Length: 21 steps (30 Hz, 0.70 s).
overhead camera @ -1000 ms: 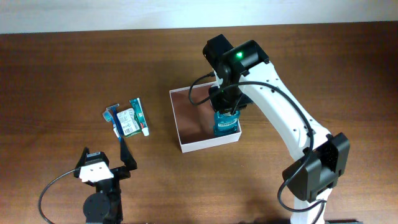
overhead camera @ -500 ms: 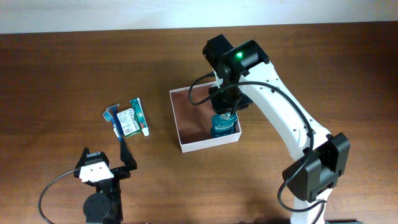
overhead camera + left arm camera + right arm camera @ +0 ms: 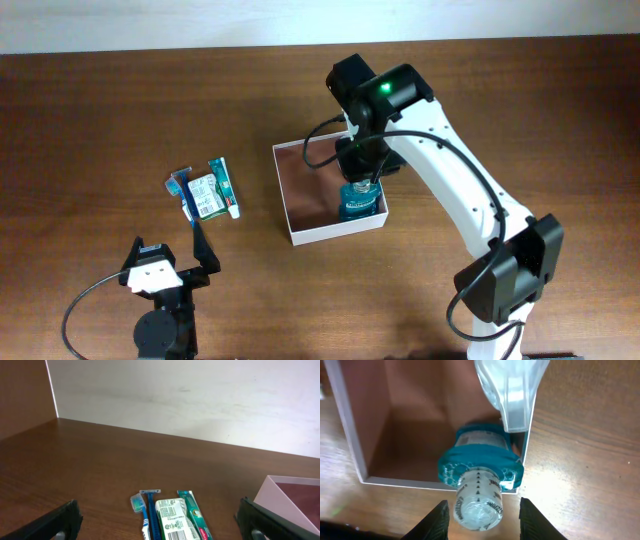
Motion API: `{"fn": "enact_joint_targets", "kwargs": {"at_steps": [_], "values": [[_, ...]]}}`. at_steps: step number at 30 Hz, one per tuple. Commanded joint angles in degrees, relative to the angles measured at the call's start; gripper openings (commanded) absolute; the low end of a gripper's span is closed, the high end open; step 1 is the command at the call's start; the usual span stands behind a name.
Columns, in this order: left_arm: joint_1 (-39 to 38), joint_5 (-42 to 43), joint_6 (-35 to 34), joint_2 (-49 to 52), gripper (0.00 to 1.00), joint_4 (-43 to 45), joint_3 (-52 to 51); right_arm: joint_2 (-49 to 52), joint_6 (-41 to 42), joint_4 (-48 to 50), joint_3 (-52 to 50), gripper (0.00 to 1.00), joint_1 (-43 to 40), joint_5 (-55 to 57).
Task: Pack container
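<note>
The container, a shallow white-walled square box with a reddish-brown floor, sits mid-table. A teal mouthwash bottle with a clear cap stands in its front right corner, against the walls. My right gripper hovers over the bottle, open, its fingers on either side of the cap with a gap on each side. My left gripper is raised at the near left, wide open and holding nothing. It faces the toiletries.
A toothbrush, a blue razor, a white packet and a green toothpaste tube lie side by side left of the container. A clear plastic piece shows at the top of the right wrist view.
The right gripper's jaws have parted from the bottle, which now stands slightly lower in the container's corner. The left arm has not moved.
</note>
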Motion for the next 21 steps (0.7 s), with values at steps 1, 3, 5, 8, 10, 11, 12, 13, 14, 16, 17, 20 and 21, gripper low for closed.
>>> {"fn": "enact_joint_targets", "kwargs": {"at_steps": [1,3,5,8,10,11,12,13,14,16,17,20,21], "values": [[0.3,0.4,0.9,-0.5,0.99,0.2,-0.5,-0.5,0.0,-0.6,6.8,0.39,-0.1,-0.7],[0.3,0.5,0.9,-0.5,1.00,0.2,-0.5,-0.5,0.0,-1.3,10.4,0.39,-0.9,-0.7],[0.3,0.4,0.9,-0.5,0.99,0.2,-0.5,-0.5,0.0,-2.6,14.5,0.40,-2.7,-0.4],[0.3,0.4,0.9,-0.5,0.99,0.2,-0.5,-0.5,0.0,-5.3,20.3,0.43,-6.9,3.1],[0.3,0.4,0.9,-0.5,0.99,0.2,-0.5,-0.5,0.0,-7.5,23.2,0.46,-10.6,7.2],[0.3,0.4,0.9,-0.5,0.99,0.2,-0.5,-0.5,0.0,-8.4,24.2,0.47,-12.5,9.0],[0.3,0.5,0.9,-0.5,0.99,0.2,-0.5,-0.5,0.0,-9.6,25.4,0.49,-15.0,10.8],[0.3,0.5,0.9,-0.5,0.99,0.2,-0.5,-0.5,-0.4,-9.8,25.9,0.52,-17.2,11.8],[0.3,0.5,0.9,-0.5,0.99,0.2,-0.5,-0.8,-2.1,-9.8,26.0,0.53,-19.9,11.8],[0.3,0.4,0.9,-0.5,0.99,0.2,-0.5,-1.0,-2.6,-9.8,26.1,0.58,-25.2,12.0],[0.3,0.4,0.9,-0.5,0.99,0.2,-0.5,-1.0,-2.6,-9.8,26.1,0.64,-27.7,12.0],[0.3,0.5,0.9,-0.5,0.99,0.2,-0.5,-1.0,-2.6,-9.6,25.8,0.74,-35.1,12.0],[0.3,0.4,0.9,-0.5,0.99,0.2,-0.5,-1.0,-2.6,-9.5,25.8,0.78,-37.1,11.9]]}}
